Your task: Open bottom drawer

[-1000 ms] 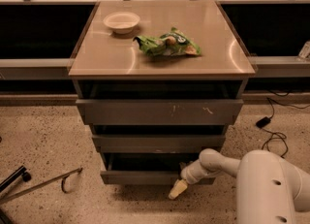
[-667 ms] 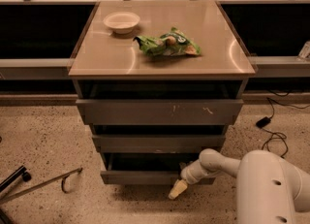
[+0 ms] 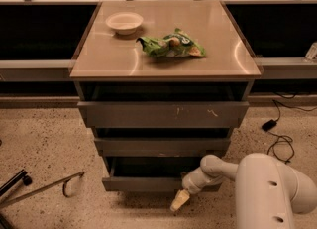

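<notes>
The bottom drawer [image 3: 143, 183] is the lowest and narrowest of three grey fronts under the tan cabinet top. It stands pulled out a little, with a dark gap above its flat front. My gripper [image 3: 180, 200] hangs on the white arm at the drawer's lower right corner, just in front of and below the front's bottom edge, its pale tip pointing down-left toward the floor.
A white bowl [image 3: 124, 23] and a green chip bag [image 3: 171, 45] lie on the cabinet top [image 3: 104, 59]. The top drawer [image 3: 163, 114] and middle drawer [image 3: 161, 146] are above. A metal rod and black leg [image 3: 39, 188] lie on the floor at left. Cables [image 3: 280, 134] lie at right.
</notes>
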`<state>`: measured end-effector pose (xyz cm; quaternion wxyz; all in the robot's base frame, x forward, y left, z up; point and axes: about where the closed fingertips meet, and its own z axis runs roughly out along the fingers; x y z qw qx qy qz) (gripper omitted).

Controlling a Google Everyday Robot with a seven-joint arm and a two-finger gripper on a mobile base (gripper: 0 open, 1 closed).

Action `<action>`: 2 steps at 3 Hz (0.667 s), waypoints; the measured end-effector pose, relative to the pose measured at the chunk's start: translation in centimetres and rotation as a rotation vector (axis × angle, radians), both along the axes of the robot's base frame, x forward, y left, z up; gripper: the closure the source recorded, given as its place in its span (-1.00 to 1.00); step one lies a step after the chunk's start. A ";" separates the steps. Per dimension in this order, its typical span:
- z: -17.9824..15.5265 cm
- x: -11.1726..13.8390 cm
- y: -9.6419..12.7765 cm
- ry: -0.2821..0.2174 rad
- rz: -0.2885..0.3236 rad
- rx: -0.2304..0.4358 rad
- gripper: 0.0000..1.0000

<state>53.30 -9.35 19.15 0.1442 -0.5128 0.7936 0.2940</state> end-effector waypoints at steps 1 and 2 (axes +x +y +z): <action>0.3 0.0 0.0 0.000 0.000 0.000 -1.00; 0.9 -4.6 0.1 0.076 -0.002 0.031 -1.00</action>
